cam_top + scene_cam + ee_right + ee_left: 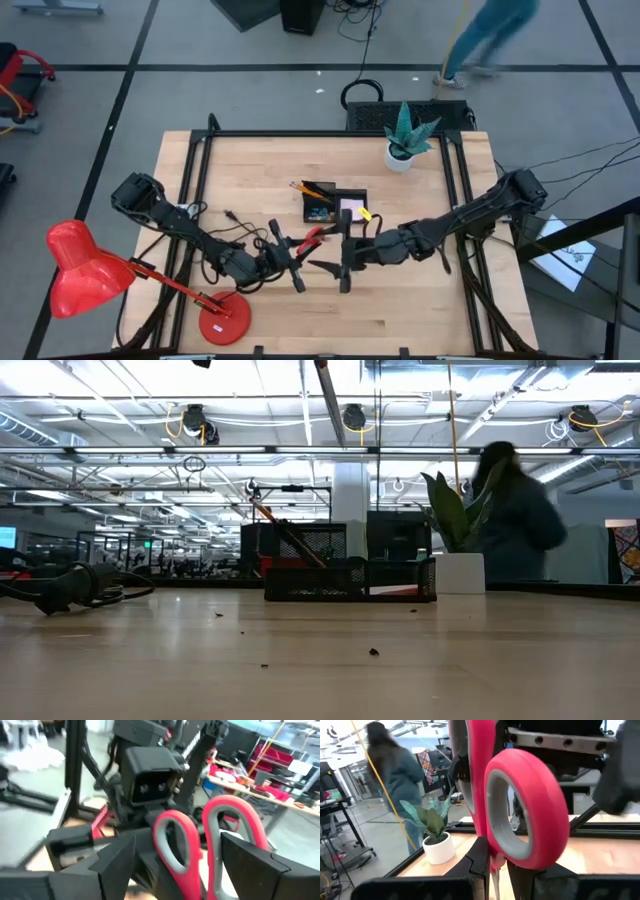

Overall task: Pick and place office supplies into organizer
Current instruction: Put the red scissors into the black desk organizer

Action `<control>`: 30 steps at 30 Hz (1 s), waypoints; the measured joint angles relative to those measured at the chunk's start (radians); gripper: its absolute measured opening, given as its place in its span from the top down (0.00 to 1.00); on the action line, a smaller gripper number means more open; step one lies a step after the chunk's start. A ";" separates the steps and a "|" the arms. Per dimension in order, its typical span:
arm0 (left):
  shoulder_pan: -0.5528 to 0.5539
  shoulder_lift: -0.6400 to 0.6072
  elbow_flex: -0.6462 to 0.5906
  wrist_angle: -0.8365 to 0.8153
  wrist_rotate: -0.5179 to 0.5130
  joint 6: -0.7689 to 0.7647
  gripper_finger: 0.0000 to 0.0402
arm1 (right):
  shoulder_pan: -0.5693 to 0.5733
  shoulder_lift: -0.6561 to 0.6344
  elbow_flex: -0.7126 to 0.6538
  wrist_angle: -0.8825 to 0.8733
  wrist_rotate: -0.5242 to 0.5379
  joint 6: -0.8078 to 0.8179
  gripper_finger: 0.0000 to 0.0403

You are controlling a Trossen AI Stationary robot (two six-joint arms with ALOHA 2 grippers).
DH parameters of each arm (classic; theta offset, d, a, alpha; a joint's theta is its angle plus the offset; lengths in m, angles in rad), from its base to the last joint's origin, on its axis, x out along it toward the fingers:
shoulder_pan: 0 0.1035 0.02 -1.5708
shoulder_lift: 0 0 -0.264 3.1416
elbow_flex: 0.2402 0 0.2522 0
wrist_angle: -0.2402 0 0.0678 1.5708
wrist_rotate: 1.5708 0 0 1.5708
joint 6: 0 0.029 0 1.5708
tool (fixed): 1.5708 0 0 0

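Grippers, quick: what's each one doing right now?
Left gripper: shut on the scissors, held above the table.
Right gripper: open, fingers either side of the scissors' handles, not gripping.

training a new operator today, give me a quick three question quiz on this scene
1. True or false: the scissors lie in the organizer.
2. Which gripper is clamped on the scissors? A) left B) right
3. What stands at the table's far edge, beyond the organizer?

Key:
1. False; they are held up between the two grippers.
2. A; the left gripper grips them below the handles, while the right gripper is open at the handles.
3. A potted plant.
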 joint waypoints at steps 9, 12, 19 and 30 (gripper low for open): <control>0.037 0.002 0.005 -0.008 -0.011 -0.038 0.88 | 0.037 0.095 -0.035 0.189 0.311 -0.057 0.34; 0.048 0.002 0.008 -0.007 -0.014 -0.038 0.88 | 0.057 0.116 -0.035 0.240 0.396 -0.089 0.33; 0.064 0.001 0.009 -0.004 -0.012 -0.038 0.89 | 0.078 0.132 -0.036 0.275 0.458 -0.090 0.33; 0.087 0.001 0.010 0.005 -0.002 -0.030 0.89 | 0.119 0.133 -0.036 0.268 0.519 -0.045 0.33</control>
